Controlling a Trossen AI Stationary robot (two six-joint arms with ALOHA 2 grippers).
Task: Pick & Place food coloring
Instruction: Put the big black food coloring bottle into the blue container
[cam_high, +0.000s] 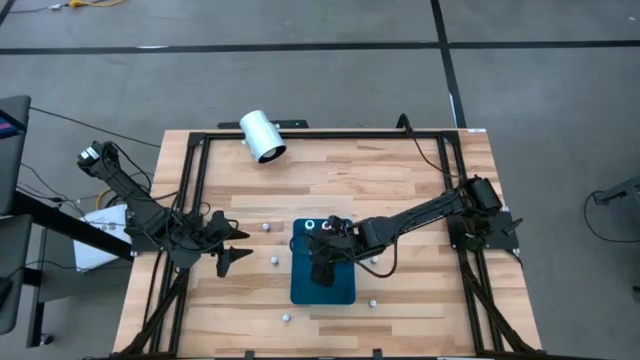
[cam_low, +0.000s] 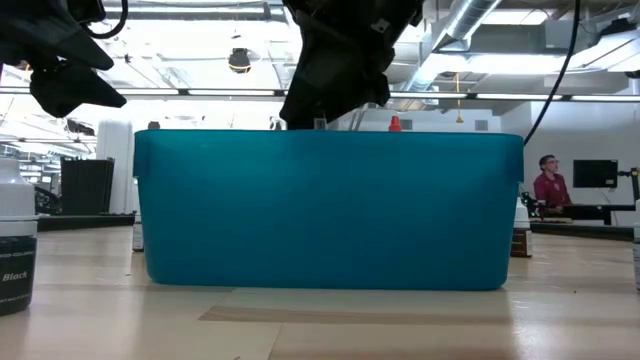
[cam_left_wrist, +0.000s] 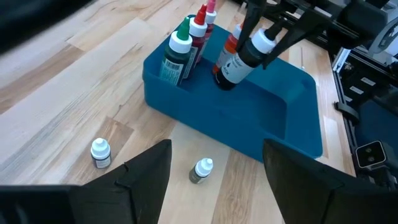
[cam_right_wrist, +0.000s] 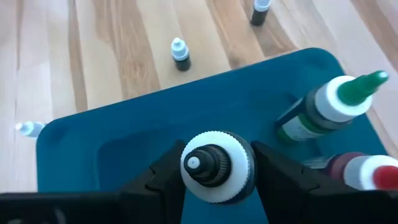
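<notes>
Right claw grips a tilted dark food coloring bottle by its ribbed white cap over the teal bin; left claw hangs open above the worktop.

Teal bin holds green-tipped bottle and red-tipped bottle.

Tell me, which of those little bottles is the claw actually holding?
The black-tipped bottle, tilted over the teal bin, pinched at its white cap in the right claw. The green-tipped bottle and red-tipped bottle stand free in the bin's corner.
</notes>
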